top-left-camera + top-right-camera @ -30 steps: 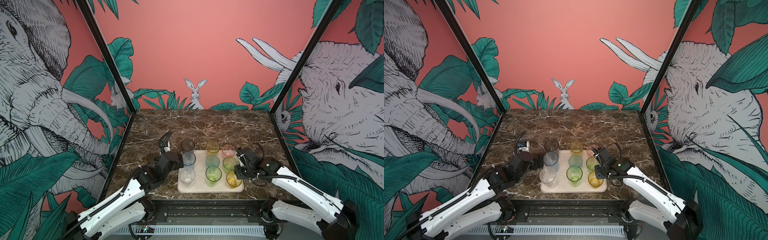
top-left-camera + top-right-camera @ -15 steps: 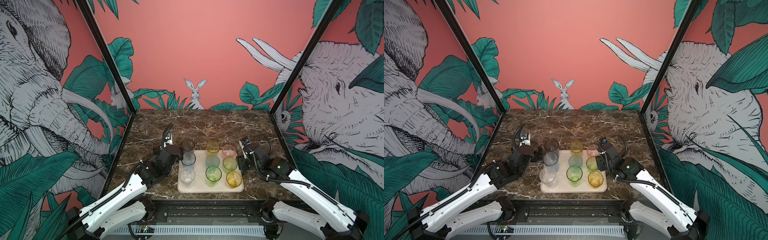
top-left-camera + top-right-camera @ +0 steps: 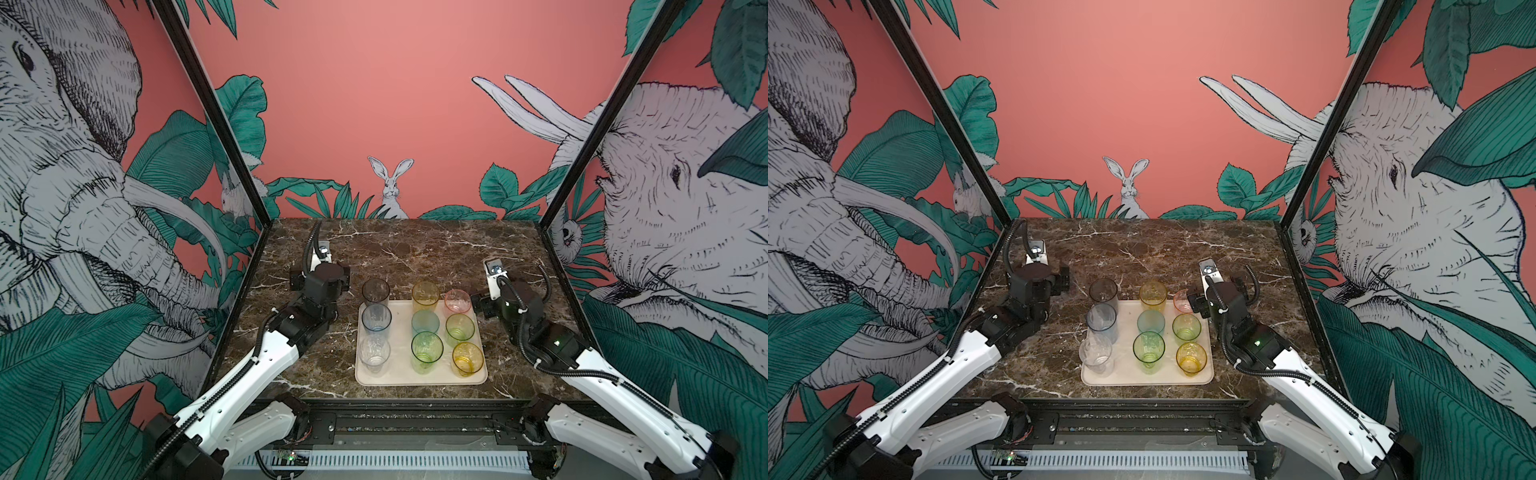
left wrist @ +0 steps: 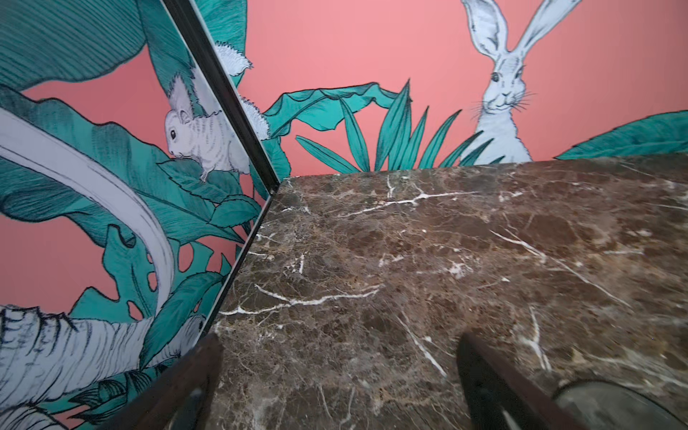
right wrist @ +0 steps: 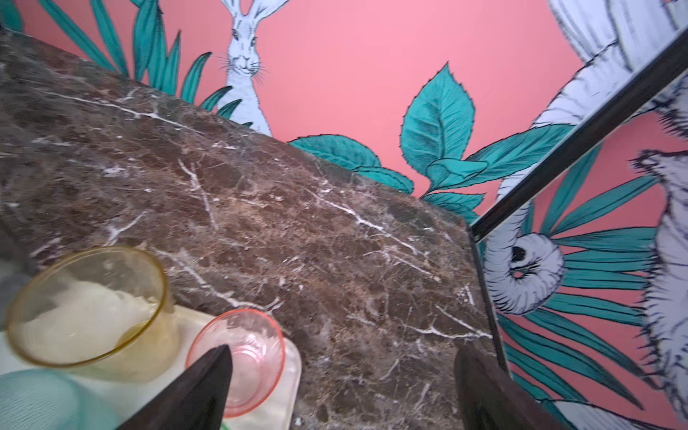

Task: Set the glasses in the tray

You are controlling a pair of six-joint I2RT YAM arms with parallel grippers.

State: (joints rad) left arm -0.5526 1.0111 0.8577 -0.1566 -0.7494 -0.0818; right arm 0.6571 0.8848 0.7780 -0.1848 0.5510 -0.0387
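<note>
The cream tray (image 3: 399, 376) lies near the front edge of the marble desk (image 3: 415, 249), and the glasses stand upright on it in three rows of three. On the left are a clear glass (image 3: 375, 353) nearest the front, a blue glass (image 3: 376, 318) behind it and a smoky grey glass (image 3: 375, 291) at the far corner, whose base is hidden, so I cannot tell whether it sits inside the rim; in the middle are a green glass (image 3: 427, 349), a teal glass (image 3: 425, 322) and a tall amber glass (image 3: 425, 293); on the right are a yellow glass (image 3: 467, 358), a pale green glass (image 3: 459, 327) and a pink glass (image 3: 457, 300) in the tray's far corner. The left pincer (image 4: 338, 337) is spread wide over bare desk to the left of the tray, grasping nothing; the right pincer (image 5: 342, 350) is likewise released. One finger (image 5: 201, 387) overlaps the pink glass in the right wrist view, and whether they touch I cannot tell.
</note>
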